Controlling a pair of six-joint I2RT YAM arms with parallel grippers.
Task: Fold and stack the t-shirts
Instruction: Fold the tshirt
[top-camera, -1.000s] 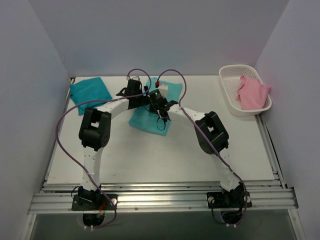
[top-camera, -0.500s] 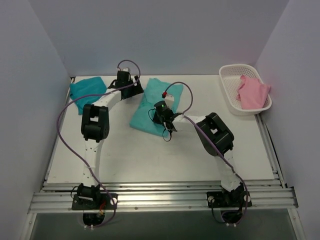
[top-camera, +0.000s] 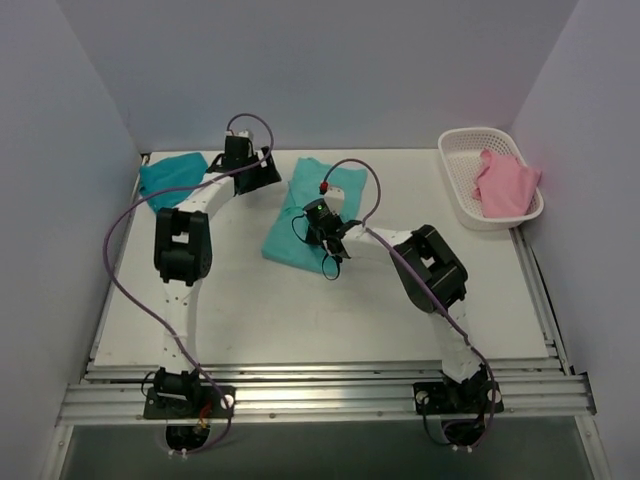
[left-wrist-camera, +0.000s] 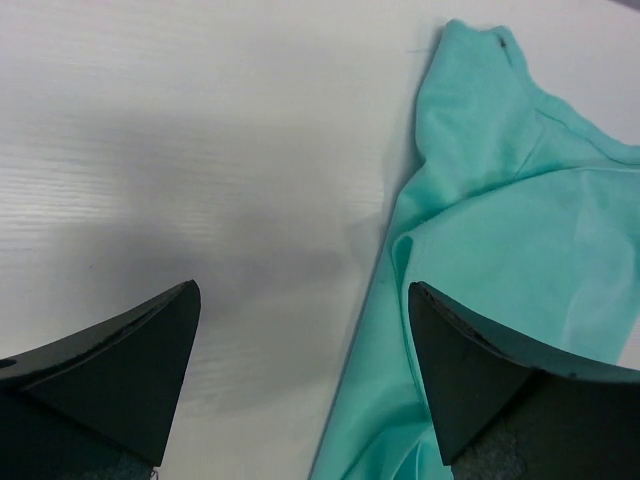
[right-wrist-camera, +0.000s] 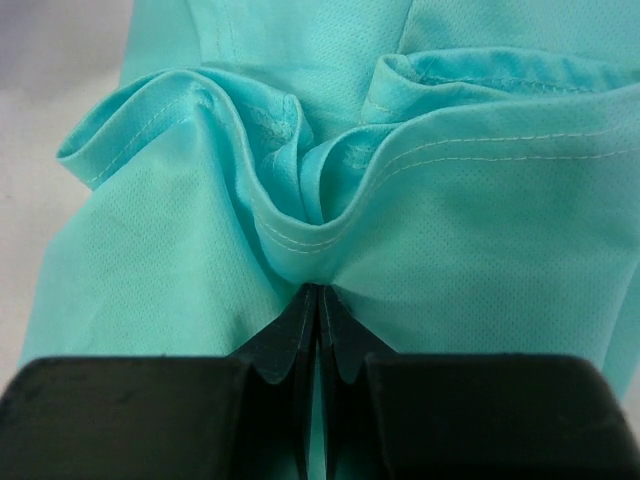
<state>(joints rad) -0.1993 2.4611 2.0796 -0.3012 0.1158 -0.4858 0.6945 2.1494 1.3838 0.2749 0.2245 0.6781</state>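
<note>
Pinching mint t-shirt: right tool

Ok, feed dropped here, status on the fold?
Left gripper open, at edge of light mint cloth t-shirt. Right gripper shut on its bunched hem. Darker teal folded t-shirt far left. Nothing blocking.

The near half of the table is bare for me to pass. Farther back stand the teal t-shirt far left, mint t-shirt centre, basket far right.
</note>
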